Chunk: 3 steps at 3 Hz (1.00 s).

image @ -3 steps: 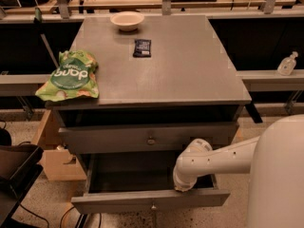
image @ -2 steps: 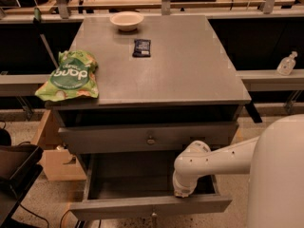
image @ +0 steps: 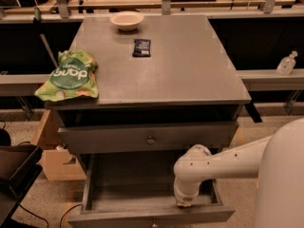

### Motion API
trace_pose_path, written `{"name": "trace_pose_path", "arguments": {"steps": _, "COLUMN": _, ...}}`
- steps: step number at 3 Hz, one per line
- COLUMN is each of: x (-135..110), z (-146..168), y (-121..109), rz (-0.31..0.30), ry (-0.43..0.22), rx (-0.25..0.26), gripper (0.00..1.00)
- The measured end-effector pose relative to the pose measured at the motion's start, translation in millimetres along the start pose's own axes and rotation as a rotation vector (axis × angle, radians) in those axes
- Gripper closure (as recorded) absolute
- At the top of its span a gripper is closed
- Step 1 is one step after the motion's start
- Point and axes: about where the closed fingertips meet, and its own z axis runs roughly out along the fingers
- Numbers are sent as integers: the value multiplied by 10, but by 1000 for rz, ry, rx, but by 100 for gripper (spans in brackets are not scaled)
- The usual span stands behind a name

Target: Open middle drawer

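Observation:
The middle drawer [image: 118, 218] is the wide grey drawer pulled out toward me below the cabinet top, its inside bare and its small round knob [image: 154, 224] at the bottom edge of the view. My white arm reaches in from the right. Its gripper [image: 184, 202] points down inside the drawer, just behind the right part of the front panel. The fingers are hidden by the wrist. Above it, the grey drawer front [image: 109, 139] with its knob [image: 150, 139] stands nearly closed. The lowest drawer is out of view.
On the grey cabinet top [image: 190, 75] lie a green snack bag [image: 70, 76] at the left edge, a white bowl [image: 126, 20] at the back and a dark packet [image: 141, 47]. A cardboard box [image: 52, 156] and a black bin [image: 14, 170] stand at the left. A bottle [image: 286, 63] sits on the right ledge.
The open drawer has slid a little further out toward me, and the arm's end has moved with it toward the front.

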Motion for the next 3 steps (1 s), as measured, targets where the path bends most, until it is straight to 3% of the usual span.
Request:
{"name": "trace_pose_path", "arguments": {"steps": 1, "x": 1, "z": -1, "y": -6, "rz": 0, "ry": 0, "rx": 0, "gripper": 100}}
{"name": "trace_pose_path", "arguments": {"steps": 2, "x": 12, "z": -32, "y": 405, "rz": -38, "ry": 3, "rx": -60, "gripper": 100}}
{"name": "trace_pose_path", "arguments": {"steps": 3, "x": 16, "z": -34, "y": 387, "rz": -38, "ry": 3, "rx": -60, "gripper": 82}}
